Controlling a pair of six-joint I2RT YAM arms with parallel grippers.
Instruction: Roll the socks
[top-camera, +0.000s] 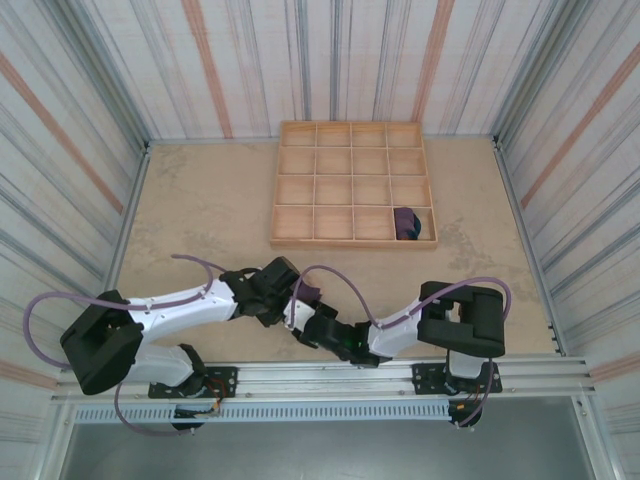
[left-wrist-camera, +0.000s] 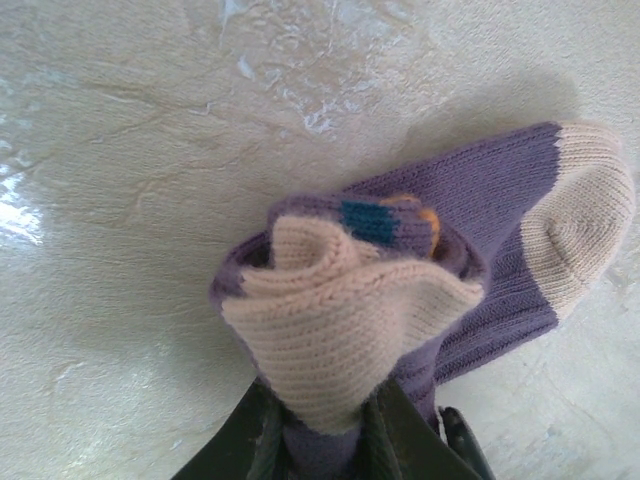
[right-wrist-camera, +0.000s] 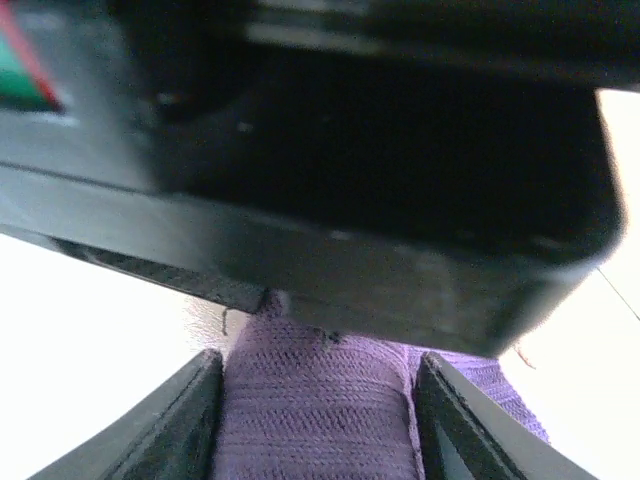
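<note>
Where the two arms meet near the front of the table (top-camera: 200, 200), the top view has the socks (top-camera: 305, 289), plus a rolled purple bundle (top-camera: 407, 223) in the tray's (top-camera: 350, 243) near-right compartment. Left wrist: left gripper (left-wrist-camera: 320, 440) pinches the half-rolled peach cuff, and the peach toe lies flat. Right wrist: right gripper (right-wrist-camera: 315, 430) is closing on purple knit from both sides.

Soft even light; right-wrist view blurry, overexposed.
</note>
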